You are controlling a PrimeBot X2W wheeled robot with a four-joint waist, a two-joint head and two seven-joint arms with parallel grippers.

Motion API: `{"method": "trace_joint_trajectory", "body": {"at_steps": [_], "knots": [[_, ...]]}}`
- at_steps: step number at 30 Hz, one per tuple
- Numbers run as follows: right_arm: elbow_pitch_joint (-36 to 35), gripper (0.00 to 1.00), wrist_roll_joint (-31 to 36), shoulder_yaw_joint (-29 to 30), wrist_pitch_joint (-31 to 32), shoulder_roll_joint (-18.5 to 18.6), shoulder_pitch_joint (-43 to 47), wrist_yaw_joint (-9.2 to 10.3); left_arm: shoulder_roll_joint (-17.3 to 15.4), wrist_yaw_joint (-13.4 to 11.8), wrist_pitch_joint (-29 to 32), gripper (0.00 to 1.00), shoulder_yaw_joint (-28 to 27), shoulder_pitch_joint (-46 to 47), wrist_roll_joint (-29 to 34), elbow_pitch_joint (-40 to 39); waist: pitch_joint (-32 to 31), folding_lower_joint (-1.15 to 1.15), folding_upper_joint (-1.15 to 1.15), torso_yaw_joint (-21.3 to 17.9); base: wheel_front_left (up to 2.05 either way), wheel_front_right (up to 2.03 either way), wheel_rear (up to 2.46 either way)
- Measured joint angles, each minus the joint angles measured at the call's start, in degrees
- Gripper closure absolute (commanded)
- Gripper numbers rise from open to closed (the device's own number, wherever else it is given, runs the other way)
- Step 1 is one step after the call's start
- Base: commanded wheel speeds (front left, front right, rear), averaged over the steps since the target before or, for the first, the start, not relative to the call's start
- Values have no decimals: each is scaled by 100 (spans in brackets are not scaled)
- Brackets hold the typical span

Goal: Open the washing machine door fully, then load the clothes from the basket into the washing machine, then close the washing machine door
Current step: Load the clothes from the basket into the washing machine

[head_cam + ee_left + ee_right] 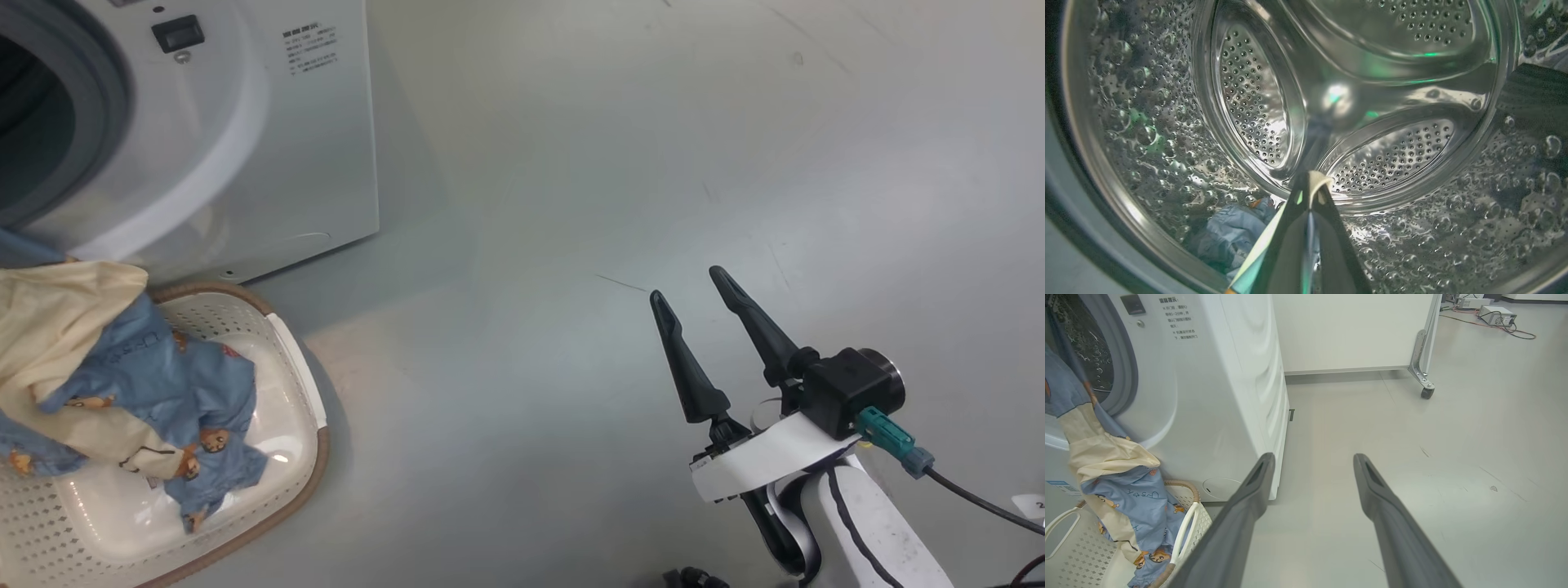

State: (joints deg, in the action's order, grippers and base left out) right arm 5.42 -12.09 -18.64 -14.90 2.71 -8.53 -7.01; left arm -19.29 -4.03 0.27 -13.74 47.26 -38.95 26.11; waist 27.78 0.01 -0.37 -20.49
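Clothes (163, 367) trail from basket (237, 310) up into washing machine (310, 147); my left gripper (1312, 181) pinches them inside, right gripper (687, 284) spread wide above floor (571, 204).

Grey floor (653, 163), washing machine (326, 163) standing on it, basket (323, 457) alongside

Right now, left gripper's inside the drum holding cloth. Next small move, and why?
Probably push the left gripper deeper into the drum before releasing. It is shut on the clothes inside the washing machine, but most of the garment hangs outside the opening, its tail lying in the basket. Let go here and it would likely slide back out.
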Motion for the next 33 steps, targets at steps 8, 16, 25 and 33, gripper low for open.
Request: {"method": "trace_joint_trajectory", "body": {"at_steps": [8, 16, 25, 33], "knots": [[-88, 0, 0, -97, 0, -15, -199, 0, -63, 1, 9, 100, 51, 787, -104, 234, 453, 0, 0, -171, 0, 0, 0], [-113, 0, -2, -230, 0, -20, -313, 0, -365, 8, -42, 100, 434, 1012, 420, 867, 744, 0, 0, -206, 0, 0, 0], [-78, 0, -52, -226, 0, -20, -351, 0, -495, 4, -34, 67, 756, 1004, 825, 1473, 794, 0, 0, -169, 0, 0, 0], [0, 0, -41, -19, 0, -18, -392, 0, -425, -1, -144, 0, 1039, 1005, 1125, 1905, 774, 0, 0, -76, 0, 0, 0]]}}
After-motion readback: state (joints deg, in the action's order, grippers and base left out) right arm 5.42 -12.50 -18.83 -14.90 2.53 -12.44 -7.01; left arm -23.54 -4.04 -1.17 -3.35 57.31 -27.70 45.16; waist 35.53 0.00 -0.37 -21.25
